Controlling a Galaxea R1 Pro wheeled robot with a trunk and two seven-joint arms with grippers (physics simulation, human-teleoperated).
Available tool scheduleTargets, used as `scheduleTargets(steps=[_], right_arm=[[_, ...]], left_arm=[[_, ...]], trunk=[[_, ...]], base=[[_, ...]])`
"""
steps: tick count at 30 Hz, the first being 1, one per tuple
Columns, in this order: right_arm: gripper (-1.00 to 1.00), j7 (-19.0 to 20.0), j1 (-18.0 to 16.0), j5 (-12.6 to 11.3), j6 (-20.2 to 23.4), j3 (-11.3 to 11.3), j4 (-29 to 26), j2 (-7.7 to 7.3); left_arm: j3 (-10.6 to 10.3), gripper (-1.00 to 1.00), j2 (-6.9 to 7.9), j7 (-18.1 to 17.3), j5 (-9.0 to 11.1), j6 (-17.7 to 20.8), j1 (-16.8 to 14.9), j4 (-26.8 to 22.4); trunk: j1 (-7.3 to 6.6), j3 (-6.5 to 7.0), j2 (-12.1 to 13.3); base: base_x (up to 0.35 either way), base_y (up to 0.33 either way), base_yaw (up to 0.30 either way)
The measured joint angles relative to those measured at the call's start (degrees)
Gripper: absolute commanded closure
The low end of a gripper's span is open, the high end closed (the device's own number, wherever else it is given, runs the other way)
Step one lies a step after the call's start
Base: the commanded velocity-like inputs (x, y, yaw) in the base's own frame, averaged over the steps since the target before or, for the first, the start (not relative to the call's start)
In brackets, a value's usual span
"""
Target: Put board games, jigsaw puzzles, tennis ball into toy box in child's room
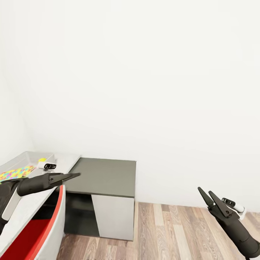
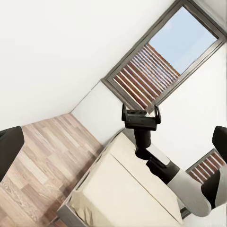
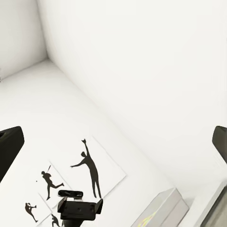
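The table (image 1: 104, 175) stands at the left, its light grey top joined to a dark grey top. At its far left end sits the grey toy box (image 1: 27, 157), with the small yellow tennis ball (image 1: 42, 159) at its right end. A multicolour jigsaw puzzle (image 1: 16, 173) lies by the box's front; whether it is inside I cannot tell. My left gripper (image 1: 77, 175) hovers over the join of the two tops, open and empty, its fingers (image 2: 9, 151) far apart in the left wrist view. Over the floor at the right, my right gripper (image 1: 204, 190) is open and empty. The bed (image 2: 127, 189) shows a plain cream mattress.
A red curved surface with a pale rim (image 1: 36, 231) lies close under my left arm; what it is I cannot tell. A white front closes only the right part of the desk's base. Wood-plank floor (image 1: 173, 231) spreads to the right. Baseball-silhouette prints (image 3: 87, 168) hang on the wall, and a tall window (image 2: 161, 61) rises behind the bed.
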Motion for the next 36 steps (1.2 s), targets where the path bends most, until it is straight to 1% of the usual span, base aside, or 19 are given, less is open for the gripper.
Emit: scheduleTargets(steps=[19,25,31,34,36], right_arm=[[-1.0,-0.2,0.0,0.0,0.2,-0.1,0.1,-0.03],[-1.0,-1.3,0.0,0.0,0.5,0.0,0.1,-0.26],[-1.0,-2.7,-0.1,0.0,0.4,-0.1,0.2,-0.24],[-1.0,-4.3,-0.1,0.1,0.4,-0.1,1.6,-0.29],[-1.0,-5.3,-0.2,0.1,0.4,-0.1,2.2,-0.3]], left_arm=[[0.0,-1.0,-0.16,0.0,0.1,0.0,0.0,-0.1],[0.2,-1.0,-0.33,0.0,0.2,0.1,0.0,0.0],[0.0,-1.0,-0.77,0.0,-0.1,0.3,0.0,-0.1],[0.0,-1.0,-1.27,0.0,-0.2,0.3,0.0,-0.2],[0.0,-1.0,-1.65,0.0,-0.7,0.3,0.0,-0.2]], trunk=[[0.01,1.67,0.0],[-0.02,1.9,0.0],[-1.33,2.89,2.3],[-1.99,3.42,3.5],[-2.43,3.78,4.3]], base=[[-0.316,0.0,-0.177],[-0.074,0.0,-0.052],[-0.005,0.0,-0.003],[0.0,0.0,0.0],[0.0,0.0,0.0]])
